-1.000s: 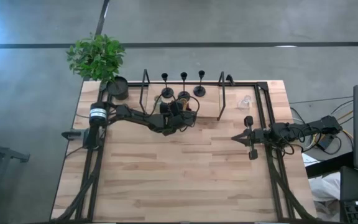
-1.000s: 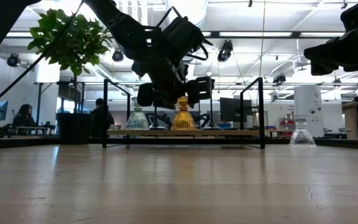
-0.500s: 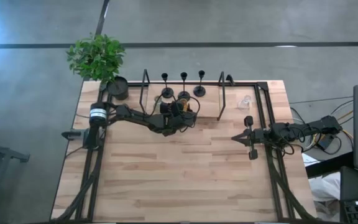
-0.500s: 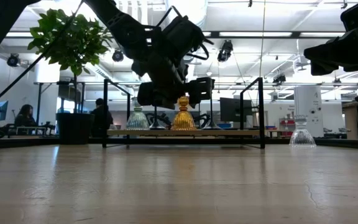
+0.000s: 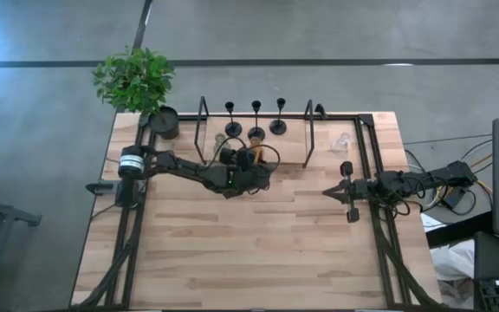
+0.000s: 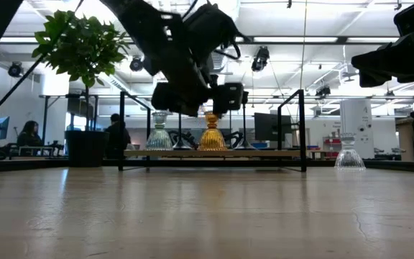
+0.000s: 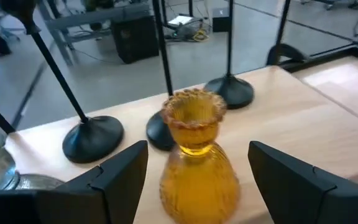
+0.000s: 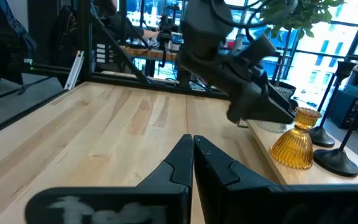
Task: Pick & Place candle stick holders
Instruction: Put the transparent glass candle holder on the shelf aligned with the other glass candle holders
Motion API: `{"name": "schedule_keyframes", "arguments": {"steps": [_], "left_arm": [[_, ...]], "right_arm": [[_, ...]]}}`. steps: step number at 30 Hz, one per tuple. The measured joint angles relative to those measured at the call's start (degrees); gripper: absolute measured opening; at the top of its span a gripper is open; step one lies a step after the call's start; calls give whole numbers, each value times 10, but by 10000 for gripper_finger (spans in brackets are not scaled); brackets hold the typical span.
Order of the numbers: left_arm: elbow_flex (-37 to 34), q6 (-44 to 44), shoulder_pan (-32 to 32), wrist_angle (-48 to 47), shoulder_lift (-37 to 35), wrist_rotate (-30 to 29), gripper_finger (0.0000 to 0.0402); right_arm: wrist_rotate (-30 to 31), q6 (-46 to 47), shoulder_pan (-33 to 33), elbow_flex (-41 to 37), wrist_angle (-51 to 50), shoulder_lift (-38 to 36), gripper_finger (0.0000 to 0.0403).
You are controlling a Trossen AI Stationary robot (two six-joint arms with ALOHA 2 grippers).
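Note:
The amber glass holder (image 7: 197,155) stands upright on its base on the low rack shelf (image 6: 264,152), in front of three black stemmed holders (image 5: 255,130). The grey-green glass holder (image 6: 159,137) stands beside it. My left gripper (image 5: 244,165) is open, and its fingers (image 7: 120,174) stand on either side of the amber holder's upper part without touching it. The clear glass holder (image 5: 342,140) stands on the table to the right of the rack. My right gripper (image 5: 329,191) is shut and empty at the table's right side.
A black pot with a green plant (image 5: 164,121) stands at the far left corner. The rack's black uprights (image 5: 308,132) flank the holders. Bare wooden tabletop (image 5: 258,243) lies toward the near edge. People sit in the room beyond the table (image 6: 27,135).
My left gripper has risen a little and drawn back slightly toward the table's near edge, away from the amber holder. The amber holder has stayed upright in its place on the shelf.

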Motion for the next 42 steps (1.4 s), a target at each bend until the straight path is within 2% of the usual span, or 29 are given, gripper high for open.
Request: {"name": "schedule_keyframes", "arguments": {"steps": [6, 12, 15, 19, 23, 28, 31, 35, 42], "left_arm": [[0, -36, -67, -81, -56, 77, 282], [-6, 9, -181, -158, -123, 84, 277], [-31, 29, -221, -166, -171, 124, 260], [-105, 9, -242, -158, -262, 195, 229], [-202, 49, -263, -94, -369, 209, 198], [-324, 172, -282, 15, -485, 219, 160], [-394, 215, -284, 64, -539, 261, 137], [-484, 240, -284, 136, -593, 317, 98], [-609, 282, -284, 312, -635, 363, 27]], "right_arm": [[0, 0, 0, 0, 0, 0, 8], [0, 0, 0, 0, 0, 0, 8], [0, 0, 0, 0, 0, 0, 8], [0, 0, 0, 0, 0, 0, 8], [0, 0, 0, 0, 0, 0, 8], [0, 0, 0, 0, 0, 0, 8], [0, 0, 0, 0, 0, 0, 8], [0, 0, 0, 0, 0, 0, 8], [0, 0, 0, 0, 0, 0, 8]]}}
